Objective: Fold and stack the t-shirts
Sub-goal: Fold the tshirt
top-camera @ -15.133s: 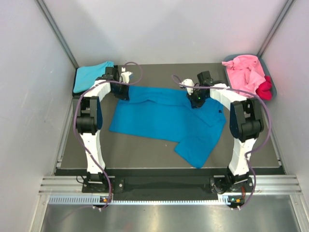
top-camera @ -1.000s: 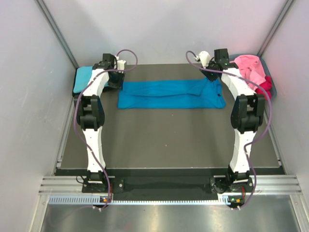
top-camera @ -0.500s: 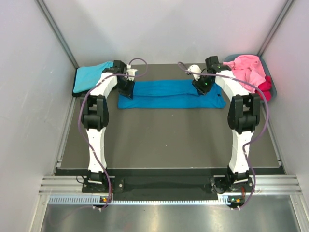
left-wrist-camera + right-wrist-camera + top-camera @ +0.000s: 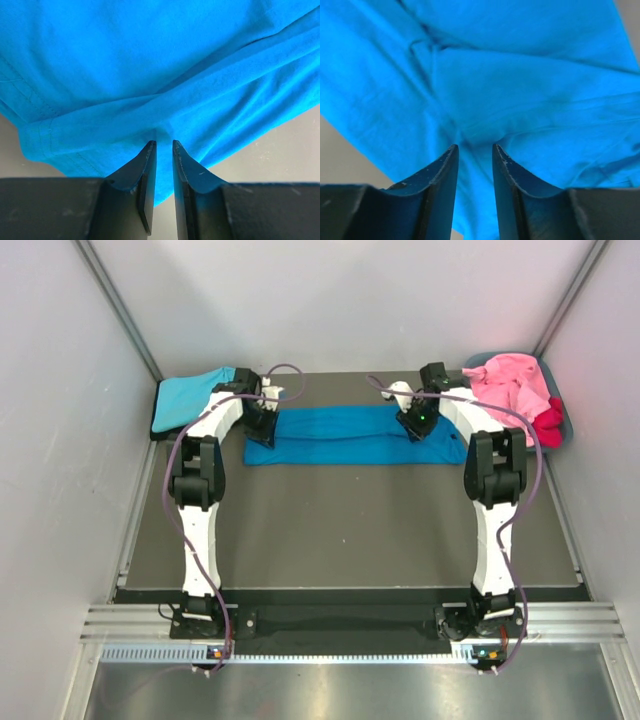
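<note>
From above, the bright blue t-shirt [image 4: 340,436] lies folded into a band toward 12 o'clock on the surface [image 4: 340,530]. Left wrist: the left fingers [image 4: 150,155] are slightly apart over it. Right wrist: the right fingers [image 4: 451,160] are parted just over it

Matt, soft-knit cloth blue t-shirt [image 4: 350,435]

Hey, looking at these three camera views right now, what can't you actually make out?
Pink cloth heap, top view: bunched in the grey-blue tub, so shirts cannot be counted; crimson shirt partly covered.
Turquoise t-shirt, top view: one side hidden by the left arm.
Bright blue folded t-shirt: its sleeves are tucked out of sight; both wrist views crop it.
</note>
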Motion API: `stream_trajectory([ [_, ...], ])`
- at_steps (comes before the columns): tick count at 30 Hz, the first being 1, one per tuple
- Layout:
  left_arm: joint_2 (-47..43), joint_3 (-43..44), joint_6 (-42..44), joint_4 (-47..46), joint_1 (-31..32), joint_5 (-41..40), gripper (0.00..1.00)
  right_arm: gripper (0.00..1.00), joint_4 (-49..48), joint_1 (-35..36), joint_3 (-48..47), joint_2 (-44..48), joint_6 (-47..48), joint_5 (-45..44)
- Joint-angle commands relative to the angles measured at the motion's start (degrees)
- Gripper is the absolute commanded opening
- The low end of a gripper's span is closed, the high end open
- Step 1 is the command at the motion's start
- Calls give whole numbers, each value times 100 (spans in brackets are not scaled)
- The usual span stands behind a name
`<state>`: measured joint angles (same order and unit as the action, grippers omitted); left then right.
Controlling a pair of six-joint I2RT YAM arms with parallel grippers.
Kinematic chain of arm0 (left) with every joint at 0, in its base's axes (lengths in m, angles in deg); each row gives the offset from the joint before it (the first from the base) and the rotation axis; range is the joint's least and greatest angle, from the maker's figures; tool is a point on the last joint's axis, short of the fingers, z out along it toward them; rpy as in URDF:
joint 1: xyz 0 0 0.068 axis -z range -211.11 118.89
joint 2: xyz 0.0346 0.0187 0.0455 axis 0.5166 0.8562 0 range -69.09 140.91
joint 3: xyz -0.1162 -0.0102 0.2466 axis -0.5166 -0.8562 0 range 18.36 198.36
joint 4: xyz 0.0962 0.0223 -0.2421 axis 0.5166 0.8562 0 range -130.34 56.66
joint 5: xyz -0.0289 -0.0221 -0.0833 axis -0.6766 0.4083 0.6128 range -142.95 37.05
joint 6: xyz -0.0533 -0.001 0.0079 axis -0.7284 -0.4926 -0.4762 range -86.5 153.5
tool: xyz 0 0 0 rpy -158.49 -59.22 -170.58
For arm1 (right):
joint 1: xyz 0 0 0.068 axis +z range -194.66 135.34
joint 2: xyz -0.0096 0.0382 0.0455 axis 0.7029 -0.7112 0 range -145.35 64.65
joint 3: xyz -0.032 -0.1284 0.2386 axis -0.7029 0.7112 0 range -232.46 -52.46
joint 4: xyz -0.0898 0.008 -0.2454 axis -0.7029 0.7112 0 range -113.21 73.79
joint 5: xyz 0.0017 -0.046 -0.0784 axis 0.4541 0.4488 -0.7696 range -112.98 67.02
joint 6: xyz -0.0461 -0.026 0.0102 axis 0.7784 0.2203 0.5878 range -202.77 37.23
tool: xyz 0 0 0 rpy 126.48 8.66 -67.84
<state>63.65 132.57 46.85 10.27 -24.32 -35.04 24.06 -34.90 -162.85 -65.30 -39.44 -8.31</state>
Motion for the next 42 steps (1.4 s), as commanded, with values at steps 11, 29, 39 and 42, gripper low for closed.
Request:
stream_trajectory([
  [11,14,-40,-51,-60,24,-16,24,29,-279,105,-536,-197,-167,-105],
  [29,-82,-101,-42,-69,33,-165,25,0,-753,368,-1361,-101,8,-140],
  [39,-425,-48,220,-16,68,-122,36,32,-1861,650,-1346,127,-368,-1265],
  [42,-749,-48,1133,265,68,282,43,34,-1835,641,-1047,522,-562,-1336],
])
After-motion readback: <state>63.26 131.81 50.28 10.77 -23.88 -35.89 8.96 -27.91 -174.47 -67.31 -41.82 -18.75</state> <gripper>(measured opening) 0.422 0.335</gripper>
